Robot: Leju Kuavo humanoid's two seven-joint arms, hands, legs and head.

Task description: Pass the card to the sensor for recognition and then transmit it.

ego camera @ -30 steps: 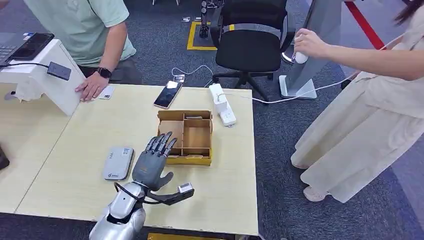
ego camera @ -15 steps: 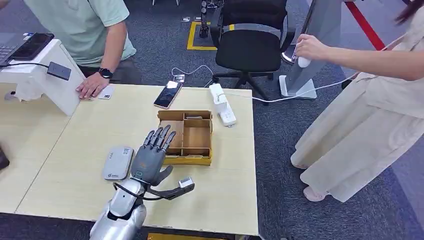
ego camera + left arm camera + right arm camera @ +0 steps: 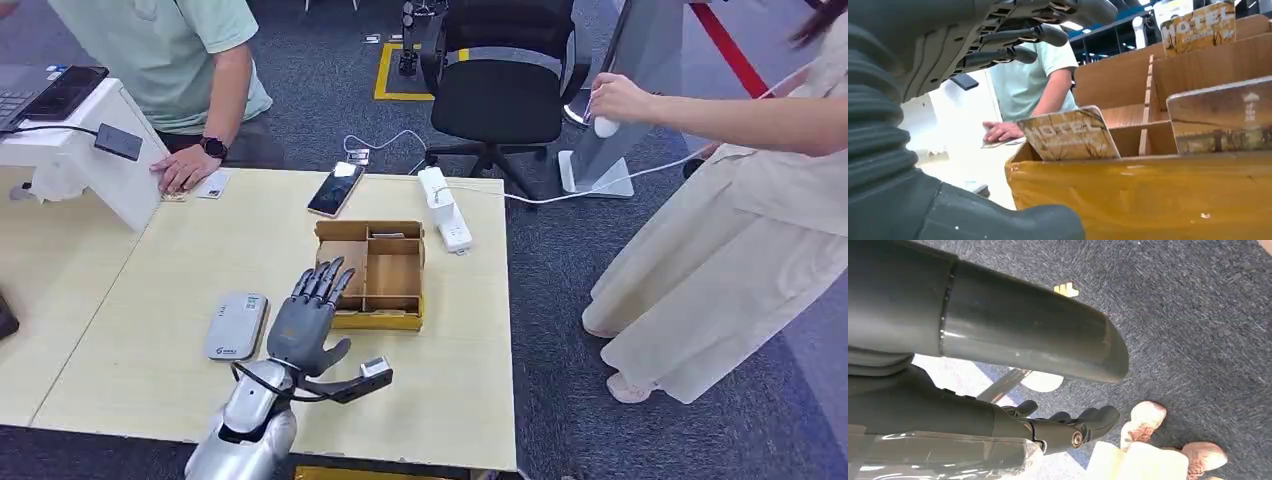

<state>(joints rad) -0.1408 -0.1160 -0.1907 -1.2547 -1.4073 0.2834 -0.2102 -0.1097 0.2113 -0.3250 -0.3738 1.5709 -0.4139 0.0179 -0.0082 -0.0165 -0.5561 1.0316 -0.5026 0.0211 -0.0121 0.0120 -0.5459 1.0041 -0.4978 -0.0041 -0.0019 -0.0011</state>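
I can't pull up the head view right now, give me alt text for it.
The robot's left hand, fingers spread and holding nothing, hovers at the near left corner of a cardboard card box on a light wooden table. A grey card reader lies just left of the hand.

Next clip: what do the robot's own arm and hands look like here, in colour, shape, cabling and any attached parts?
The left arm is glossy, rounded silver. Its left hand is matte dark grey with slim, darker segmented fingers. A thin black cable loops at the wrist, beside a black bracket carrying a small silver-faced camera block. The left wrist view shows a grey ribbed cover. The right hand looks dark grey and smooth.
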